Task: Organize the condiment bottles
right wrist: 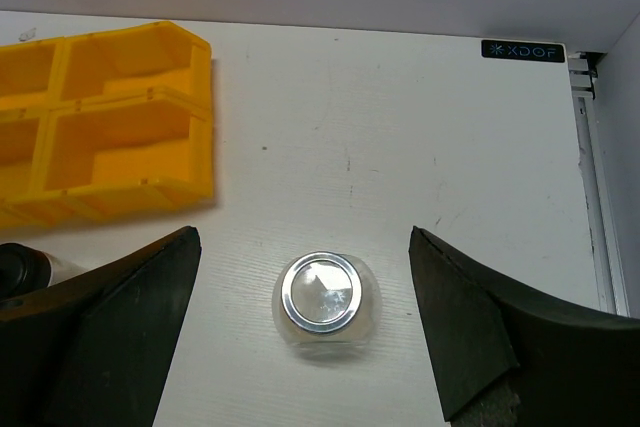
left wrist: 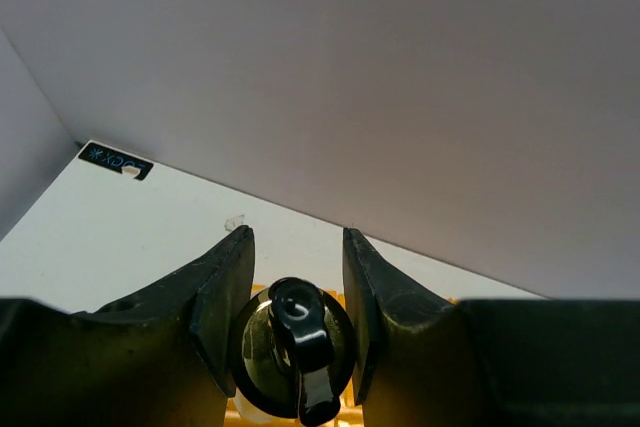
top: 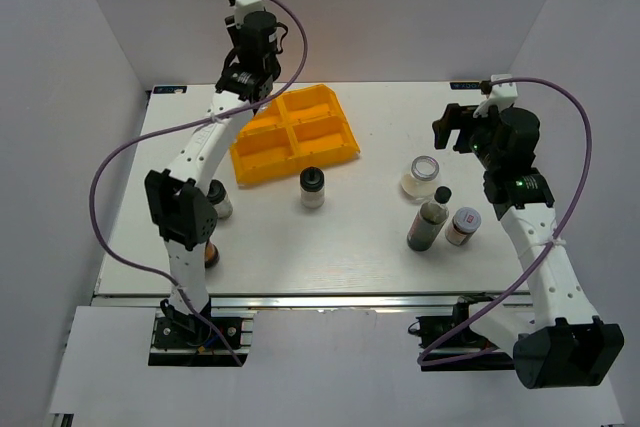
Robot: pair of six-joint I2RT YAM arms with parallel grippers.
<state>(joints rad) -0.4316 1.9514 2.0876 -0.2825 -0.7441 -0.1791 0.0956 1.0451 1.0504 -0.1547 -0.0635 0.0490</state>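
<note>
Standing near the middle of the white table (top: 370, 237) was a black-capped shaker (top: 313, 187) of clear glass with pale contents. A yellow four-compartment tray (top: 330, 152) lay just beyond it, toward the far edge and left of centre. Toward the right edge sat a squat clear jar (right wrist: 322, 297) with a shiny silver lid. Closer to the near edge stood a tall dark black-capped bottle (top: 429, 220), with a small red-lidded jar (top: 463, 226) just beside it. Two more small jars (top: 218, 200) stood near the left edge, partly hidden behind the left arm.

The left gripper (left wrist: 297, 247) hung over the tray's far-left corner. Its fingers were narrowed and pinched a spouted bottle (left wrist: 295, 347), whose round dark-gold top carried a black pourer. Yellow showed beneath the bottle; whether it rested in a compartment could not be told.

The right gripper (right wrist: 303, 247) was spread wide and held nothing. It hovered above the silver-lidded jar, which lay between its two fingers in the wrist view, touching neither.
</note>
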